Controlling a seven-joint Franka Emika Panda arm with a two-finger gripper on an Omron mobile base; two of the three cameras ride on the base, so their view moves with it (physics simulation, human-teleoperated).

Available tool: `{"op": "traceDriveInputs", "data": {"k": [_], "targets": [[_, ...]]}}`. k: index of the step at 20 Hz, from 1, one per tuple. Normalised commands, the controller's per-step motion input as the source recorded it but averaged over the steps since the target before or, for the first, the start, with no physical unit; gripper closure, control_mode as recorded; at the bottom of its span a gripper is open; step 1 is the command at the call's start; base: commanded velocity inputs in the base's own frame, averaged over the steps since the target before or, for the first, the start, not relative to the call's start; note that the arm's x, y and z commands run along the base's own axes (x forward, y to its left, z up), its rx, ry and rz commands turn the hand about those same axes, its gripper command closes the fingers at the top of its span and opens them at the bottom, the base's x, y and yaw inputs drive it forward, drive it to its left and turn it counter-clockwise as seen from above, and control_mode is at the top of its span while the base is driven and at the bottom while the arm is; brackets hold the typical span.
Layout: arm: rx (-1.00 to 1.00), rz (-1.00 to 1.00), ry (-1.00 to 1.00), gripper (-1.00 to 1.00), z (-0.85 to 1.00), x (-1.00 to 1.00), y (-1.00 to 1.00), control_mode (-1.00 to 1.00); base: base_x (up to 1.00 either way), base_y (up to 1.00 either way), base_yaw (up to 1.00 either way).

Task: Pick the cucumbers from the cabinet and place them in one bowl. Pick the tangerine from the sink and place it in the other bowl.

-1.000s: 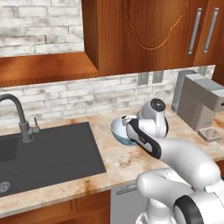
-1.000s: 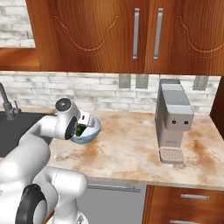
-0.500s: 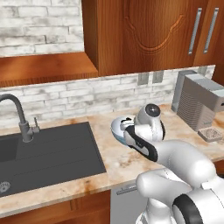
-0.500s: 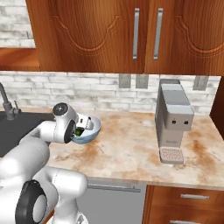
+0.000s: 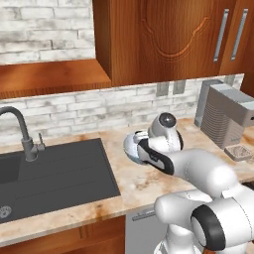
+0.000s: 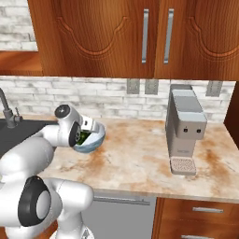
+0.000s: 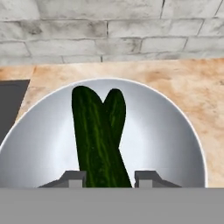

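Note:
The pale blue bowl (image 7: 175,140) (image 5: 130,145) (image 6: 94,140) stands on the counter just right of the sink (image 5: 54,173). Two dark green cucumbers lie in it. The longer cucumber (image 7: 94,135) runs down between my fingertips, and the shorter cucumber (image 7: 116,109) leans against it behind. My gripper (image 7: 109,177) hangs over the bowl's near rim, shut on the longer cucumber. In the right base view a cucumber (image 6: 84,137) shows green inside the bowl beside my hand. The cabinet's doorless shelf bay (image 5: 44,79) is at upper left. The tangerine and the other bowl are out of view.
A curved grey tap (image 5: 22,131) stands behind the sink. A grey coffee machine (image 6: 184,128) (image 5: 228,119) sits at the right of the marble counter (image 6: 135,163). A brick backsplash with sockets (image 6: 142,86) runs behind, with closed wooden cabinet doors (image 6: 140,37) above.
My wrist has drifted slightly left toward the sink, staying over the bowl. The bowl and cucumbers have shifted slightly left, and the gripper remains shut.

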Motion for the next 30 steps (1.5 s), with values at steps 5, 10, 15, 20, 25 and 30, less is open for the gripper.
{"op": "traceDriveInputs", "data": {"k": [5, 10, 15, 20, 25, 30], "targets": [[0.0, 0.0, -0.01, -1.0, 0.0, -0.15, 0.08, -1.0, 0.0, 0.0, 0.0], [0.0, 0.0, -0.07, -1.0, 0.0, -0.22, 0.09, -1.0, 0.0, 0.0, 0.0], [0.0, 0.0, -0.06, -1.0, 0.05, -0.18, 0.02, -1.0, 0.0, 0.0, 0.0], [0.0, 0.0, -0.11, -1.0, 0.44, -0.35, 0.0, -1.0, 0.0, 0.0, 0.0], [0.0, 0.04, -0.07, -1.0, 0.51, -0.55, 0.04, -1.0, 0.0, 0.0, 0.0], [-0.01, 0.09, 0.0, -1.0, 0.5, -0.67, 0.31, -1.0, 0.0, 0.0, 0.0]]}}
